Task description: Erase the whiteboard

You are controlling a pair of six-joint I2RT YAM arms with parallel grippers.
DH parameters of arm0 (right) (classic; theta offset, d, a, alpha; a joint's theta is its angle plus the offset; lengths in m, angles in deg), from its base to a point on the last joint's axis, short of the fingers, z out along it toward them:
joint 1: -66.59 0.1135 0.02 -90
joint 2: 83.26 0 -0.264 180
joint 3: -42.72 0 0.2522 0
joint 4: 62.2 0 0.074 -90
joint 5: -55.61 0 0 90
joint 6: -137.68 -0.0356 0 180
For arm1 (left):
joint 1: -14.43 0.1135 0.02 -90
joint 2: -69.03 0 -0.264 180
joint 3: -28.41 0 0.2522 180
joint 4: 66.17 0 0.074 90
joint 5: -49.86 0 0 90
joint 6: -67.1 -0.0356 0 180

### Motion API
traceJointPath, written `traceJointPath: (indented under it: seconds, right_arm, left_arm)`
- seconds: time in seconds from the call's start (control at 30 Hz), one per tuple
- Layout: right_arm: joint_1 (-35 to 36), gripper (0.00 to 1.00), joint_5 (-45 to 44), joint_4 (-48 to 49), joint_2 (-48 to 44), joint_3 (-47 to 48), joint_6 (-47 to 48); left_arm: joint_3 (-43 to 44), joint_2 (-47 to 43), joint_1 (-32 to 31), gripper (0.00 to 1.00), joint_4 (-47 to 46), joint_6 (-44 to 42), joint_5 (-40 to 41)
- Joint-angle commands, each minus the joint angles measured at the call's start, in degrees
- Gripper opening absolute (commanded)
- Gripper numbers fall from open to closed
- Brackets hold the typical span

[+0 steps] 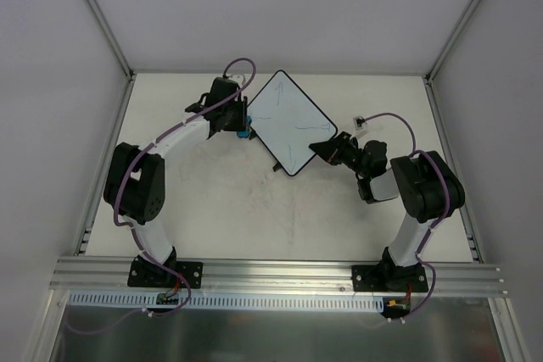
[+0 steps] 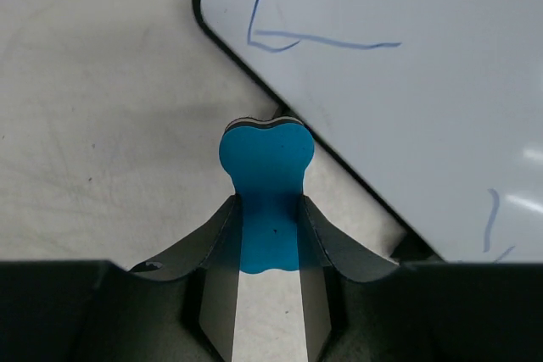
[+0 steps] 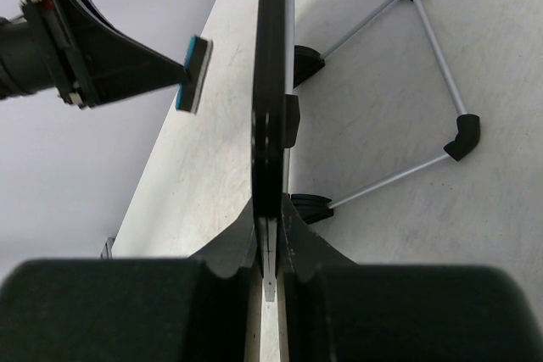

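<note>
Whiteboard (image 1: 287, 118) at far middle of table (image 1: 254, 218), blue pen lines (image 2: 327, 41), right gripper (image 3: 270, 228) clenched on its near-right edge, left gripper (image 2: 267, 209) grasping eraser (image 2: 265, 158) just beside its near-left edge

No readable text, labels, brands or numbers in any view. The only marks are blue pen strokes (image 2: 314, 40) on the whiteboard (image 2: 407, 142). In the left wrist view there is an angled line with a long tail near the board's corner and a short curved stroke near the frame's right edge. Neither forms a letter or digit. In the top view the strokes are faint lines, too small to read.
</note>
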State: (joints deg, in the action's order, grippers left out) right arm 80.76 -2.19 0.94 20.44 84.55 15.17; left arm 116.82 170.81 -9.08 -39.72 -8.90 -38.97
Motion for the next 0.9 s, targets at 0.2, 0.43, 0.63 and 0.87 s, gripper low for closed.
traceJointPath:
  seconds: [0.2, 0.43, 0.63, 0.87]
  right_arm:
    - [0.68, 0.00, 0.05, 7.74, 0.71, 1.37, 0.78]
    - [1.12, 0.00, -0.04, 7.12, 0.28, 1.46, 1.31]
    - [1.47, 0.00, -0.21, 6.42, -0.43, 1.37, 2.01]
    - [1.91, 0.00, -0.48, 5.01, -1.13, 1.46, 3.16]
  left_arm:
    - [9.97, 0.87, 0.92, 0.00, -11.35, 8.32, -8.37]
    - [18.15, 9.03, 1.09, 0.00, -16.46, 9.56, -11.54]
    - [26.50, 15.72, 2.41, 0.00, -16.99, 10.52, -14.26]
    - [32.83, 21.61, 3.03, 0.00, -17.26, 9.29, -15.06]
